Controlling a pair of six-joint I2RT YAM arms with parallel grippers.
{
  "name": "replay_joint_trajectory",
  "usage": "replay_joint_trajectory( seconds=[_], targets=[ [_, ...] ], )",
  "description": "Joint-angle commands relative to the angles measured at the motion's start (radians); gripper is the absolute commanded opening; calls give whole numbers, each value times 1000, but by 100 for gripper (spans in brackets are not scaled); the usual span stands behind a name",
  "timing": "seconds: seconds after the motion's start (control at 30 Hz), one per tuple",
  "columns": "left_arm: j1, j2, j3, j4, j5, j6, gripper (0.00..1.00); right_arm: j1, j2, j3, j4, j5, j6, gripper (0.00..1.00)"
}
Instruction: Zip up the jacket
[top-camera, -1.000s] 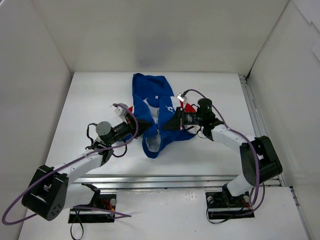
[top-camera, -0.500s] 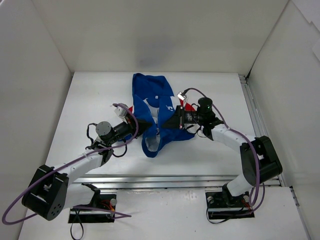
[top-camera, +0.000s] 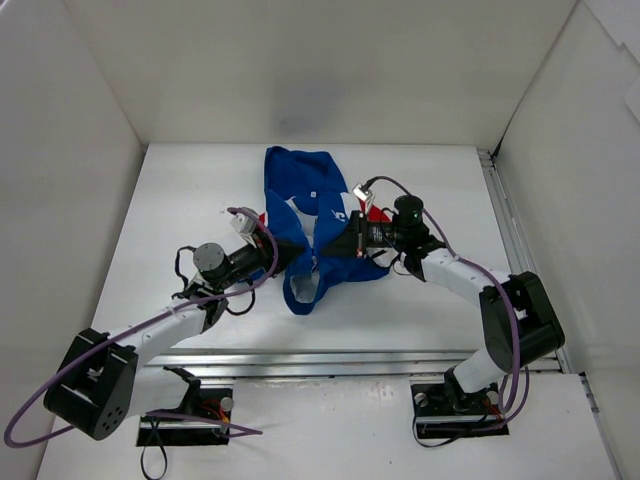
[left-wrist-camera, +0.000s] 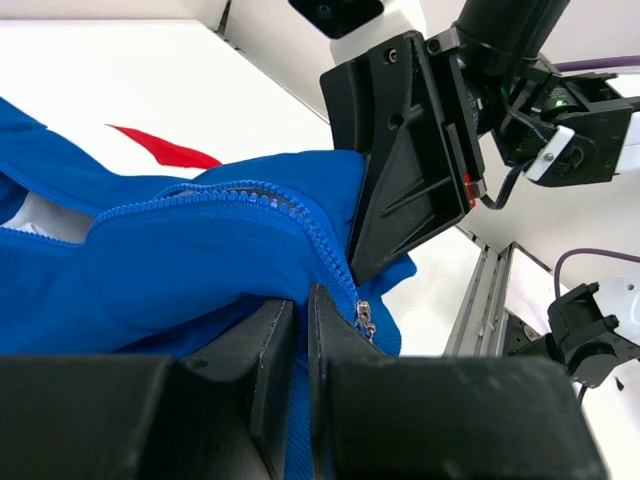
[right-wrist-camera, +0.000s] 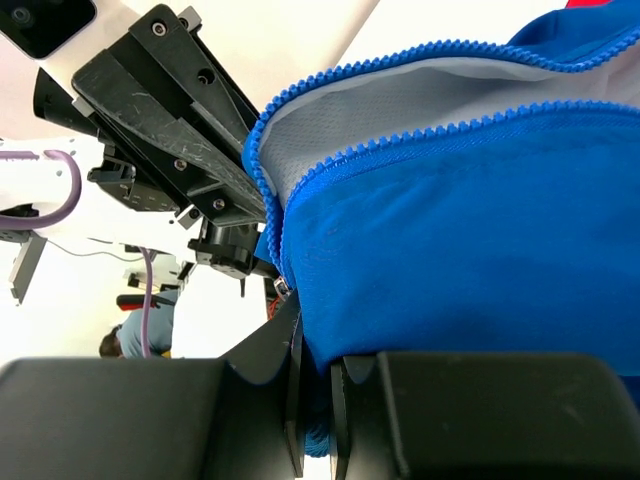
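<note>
jacket (top-camera: 310, 215): crumpled at middle of the bench (top-camera: 180, 190), zipper teeth parted higher up, slider (left-wrist-camera: 365, 318) low near the hem | left pincer (left-wrist-camera: 300, 330): closed tight on blue fabric beside slider | right pincer (right-wrist-camera: 312, 350): closed tight on the facing blue edge

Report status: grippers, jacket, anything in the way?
Left gripper shut on jacket by the slider. Right gripper shut on jacket, opposite side. Zipper open above slider. Nothing in the way.
</note>
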Motion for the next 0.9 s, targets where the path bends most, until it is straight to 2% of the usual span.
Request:
replay_joint_trajectory(
  seconds=[0.0,0.27,0.5,0.63,0.87],
  targets=[
    [-16,-36,53,27,-3,37,6,14,-54,50,100,7,31,0],
    [-35,-100,88,-117,-39,141,5,17,-55,27,99,36,68,0],
    [-65,-160,151,-324,-79,258,5,15,-42,1,97,47,83,0],
    [-86,-156,188,-434,-92,309,5,14,-51,-4,97,46,85,0],
    [-99,-119,245,-521,-88,335,4,17,-71,-9,97,42,78,0]
  ],
)
